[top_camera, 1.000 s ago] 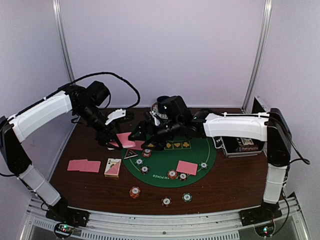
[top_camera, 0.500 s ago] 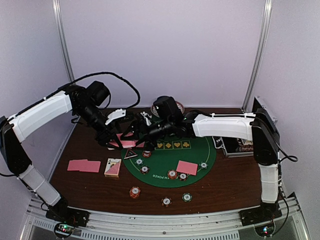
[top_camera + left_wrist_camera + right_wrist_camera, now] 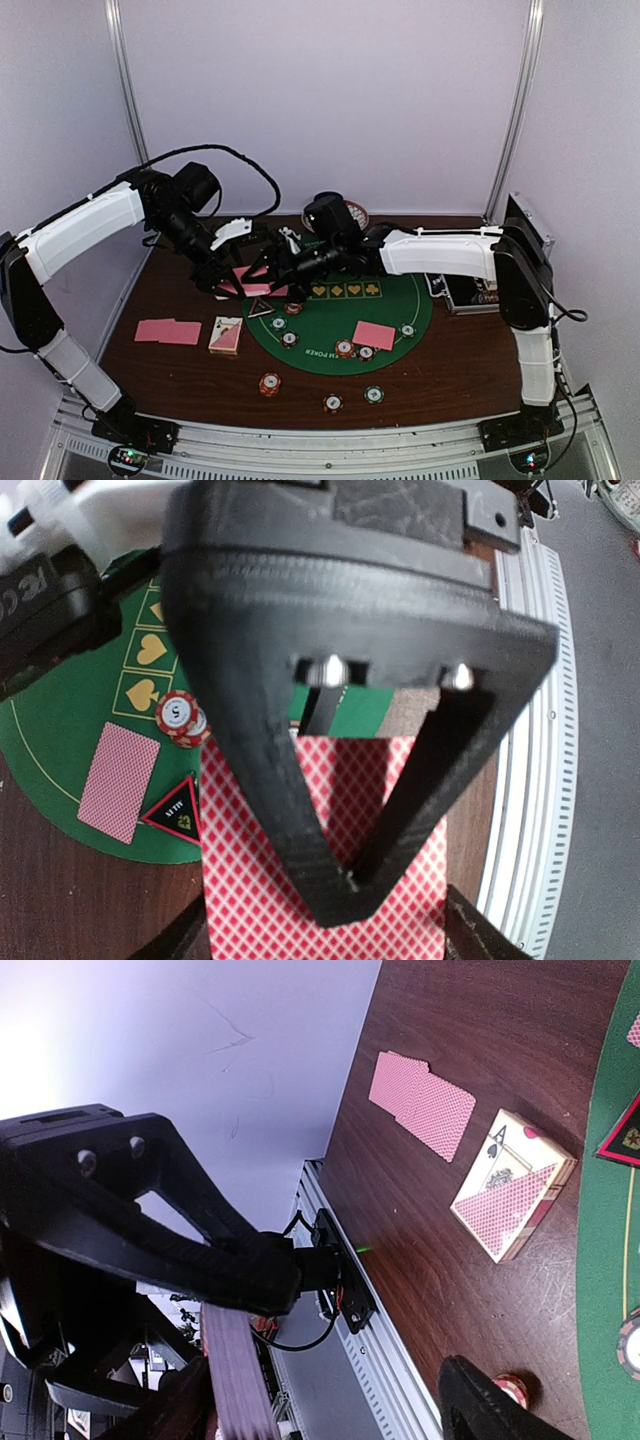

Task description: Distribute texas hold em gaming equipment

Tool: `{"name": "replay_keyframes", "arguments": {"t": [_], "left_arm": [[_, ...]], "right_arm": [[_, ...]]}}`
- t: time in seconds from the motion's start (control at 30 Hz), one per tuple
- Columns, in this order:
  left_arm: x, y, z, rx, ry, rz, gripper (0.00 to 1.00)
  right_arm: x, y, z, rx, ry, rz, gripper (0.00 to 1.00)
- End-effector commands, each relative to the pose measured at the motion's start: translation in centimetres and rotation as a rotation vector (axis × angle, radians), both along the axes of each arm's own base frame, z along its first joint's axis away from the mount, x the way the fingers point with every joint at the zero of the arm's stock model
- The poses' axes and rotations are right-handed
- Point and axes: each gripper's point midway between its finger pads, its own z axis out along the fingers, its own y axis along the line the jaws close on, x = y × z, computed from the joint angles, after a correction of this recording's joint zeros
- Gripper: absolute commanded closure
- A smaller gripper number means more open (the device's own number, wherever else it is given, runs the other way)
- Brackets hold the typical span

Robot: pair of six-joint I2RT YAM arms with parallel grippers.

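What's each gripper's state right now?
Left gripper: closed on the pink-backed playing cards.
Right gripper: jaws open around that stack.

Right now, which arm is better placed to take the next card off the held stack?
The right. The left hand is shut on the card stack and only presents it; the open right hand sits beside that stack, likely ready to draw one.

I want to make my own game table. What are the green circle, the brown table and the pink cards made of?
The green mat: probably felt, matte with printed suits. The table: dark wood or veneer, faint grain. The pink cards: likely coated paper, thin, printed diamond pattern.
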Motion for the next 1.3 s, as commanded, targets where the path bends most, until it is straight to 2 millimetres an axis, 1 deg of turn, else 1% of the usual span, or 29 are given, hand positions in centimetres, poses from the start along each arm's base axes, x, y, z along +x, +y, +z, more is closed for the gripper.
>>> {"name": "replay_keyframes", "arguments": {"t": [0.0,0.1,0.2,0.27,0.4,0.5,0.7,0.93,1.2,1.27], "left_arm": [[0.2,-0.4,1.7,-0.055,-0.042,-0.015,1.0],[0.1,-0.4,1.8,-0.057,-0.042,-0.016,1.0],[0.1,-0.3,1.6,-0.053,-0.041,-0.016,1.0],[0.1,-0.3,1.6,-0.052,-0.043,-0.015,1.0],[0.1,-0.3,1.5,-0.05,-0.04,-0.014,1.0],[0.2,-0.3,1.4,-0.046,-0.039,-0.014,1.0],[0.2,-0.2,1.3,-0.042,-0.038,-0.013,1.0],[0.3,-0.2,1.2,-0.036,-0.04,-0.009,1.0],[0.4,0.1,0.9,-0.018,-0.042,-0.003,1.0],[0.4,0.1,0.7,-0.011,-0.038,0.0,1.0]], "right_arm": [[0.5,-2.4,-0.9,-0.069,-0.001,-0.034,0.24],[0.4,-3.1,-0.9,-0.084,-0.008,-0.035,0.26],[0.2,-3.5,-0.4,-0.082,-0.014,-0.032,0.28],[0.1,-3.5,0.4,-0.067,-0.023,-0.028,0.29],[-0.1,-3.6,2.8,-0.019,-0.048,-0.02,0.32],[-0.3,-3.8,4.2,0.011,-0.053,-0.014,0.4],[-0.6,-3.9,5.5,0.042,-0.044,-0.006,0.56],[-0.7,-3.9,5.5,0.054,-0.018,0.006,0.76],[0.1,-5.3,6.3,0.073,0.008,-0.011,0.99],[0.5,-5.9,6.9,0.095,0.01,-0.023,1.0]]}}
